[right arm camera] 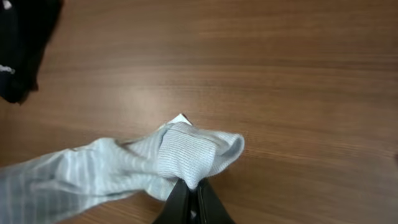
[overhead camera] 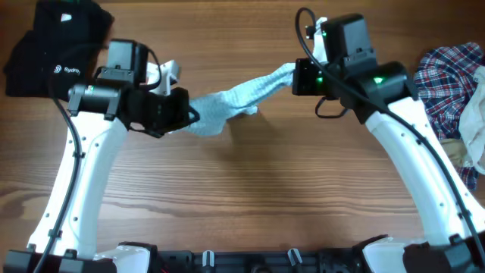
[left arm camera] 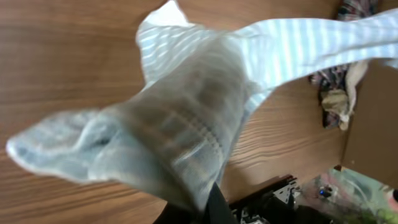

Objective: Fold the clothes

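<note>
A small pale-blue striped garment (overhead camera: 239, 97) hangs stretched above the wooden table between both arms. My left gripper (overhead camera: 191, 116) is shut on its left end, and the cloth (left arm camera: 186, 124) drapes over the fingers and hides most of them in the left wrist view. My right gripper (overhead camera: 297, 76) is shut on the right end; in the right wrist view the black fingers (right arm camera: 208, 205) pinch a ribbed fold of the garment (right arm camera: 186, 158) at the bottom of the frame.
A black logo garment (overhead camera: 57, 45) lies at the far left corner. A red-blue-white plaid shirt (overhead camera: 447, 76) and a pale beige piece (overhead camera: 476, 114) are piled at the right edge. Wooden tabletop (overhead camera: 250, 197) lies below the arms.
</note>
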Controlling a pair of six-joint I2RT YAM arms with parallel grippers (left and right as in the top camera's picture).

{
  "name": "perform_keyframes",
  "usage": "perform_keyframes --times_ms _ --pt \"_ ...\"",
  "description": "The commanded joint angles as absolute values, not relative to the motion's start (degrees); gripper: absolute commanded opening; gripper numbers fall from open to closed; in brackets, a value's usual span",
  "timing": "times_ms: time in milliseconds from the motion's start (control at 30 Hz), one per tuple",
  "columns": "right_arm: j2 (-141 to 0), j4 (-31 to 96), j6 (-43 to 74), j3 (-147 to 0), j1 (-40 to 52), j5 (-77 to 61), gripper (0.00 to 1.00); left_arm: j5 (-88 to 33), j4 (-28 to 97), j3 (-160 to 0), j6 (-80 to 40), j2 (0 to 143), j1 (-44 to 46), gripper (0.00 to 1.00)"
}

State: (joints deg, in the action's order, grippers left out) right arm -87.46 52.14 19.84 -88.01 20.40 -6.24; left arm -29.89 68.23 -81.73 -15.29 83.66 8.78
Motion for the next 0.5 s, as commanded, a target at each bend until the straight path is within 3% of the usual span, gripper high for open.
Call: perform_keyframes --times_ms 0,467 --pt "-83.88 53.49 21.10 -89.47 20.12 -4.64 0.04 -29.91 68.34 -84.47 -14.59 82.39 10.76 0.04" --pt "-78.85 55.57 23.18 -89.47 20.12 -0.27 0.04 -20.91 68.31 -93.17 -16.97 81.62 19.68 0.04"
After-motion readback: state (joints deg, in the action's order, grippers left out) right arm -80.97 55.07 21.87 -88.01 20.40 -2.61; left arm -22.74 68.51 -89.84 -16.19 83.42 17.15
